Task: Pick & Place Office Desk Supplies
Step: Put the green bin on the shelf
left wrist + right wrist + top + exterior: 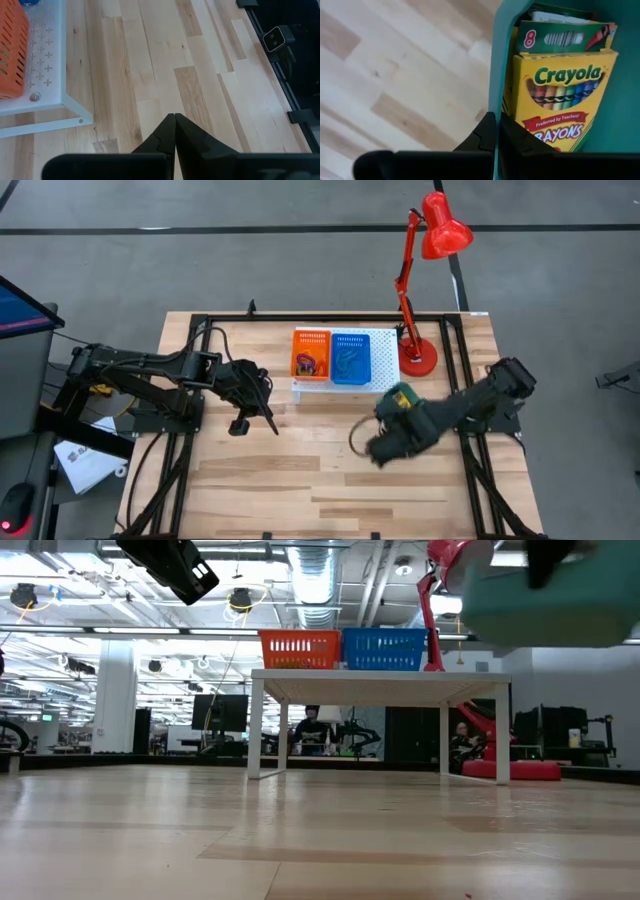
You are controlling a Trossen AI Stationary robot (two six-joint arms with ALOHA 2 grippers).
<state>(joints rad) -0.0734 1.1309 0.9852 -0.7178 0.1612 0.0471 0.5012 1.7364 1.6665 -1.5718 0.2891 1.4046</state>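
Crayon boxes (560, 95) stand in a teal bin (502, 60), its wall pinched by the right gripper's (495, 131) closed fingers; left gripper (174, 131) shut, empty, over bare desk (200, 75).

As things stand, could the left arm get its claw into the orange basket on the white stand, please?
Probably yes. The left claw, shut and empty, hangs over bare table just beside the white stand, and nothing lies between it and the orange basket. The right claw is busy with a teal bin farther off.
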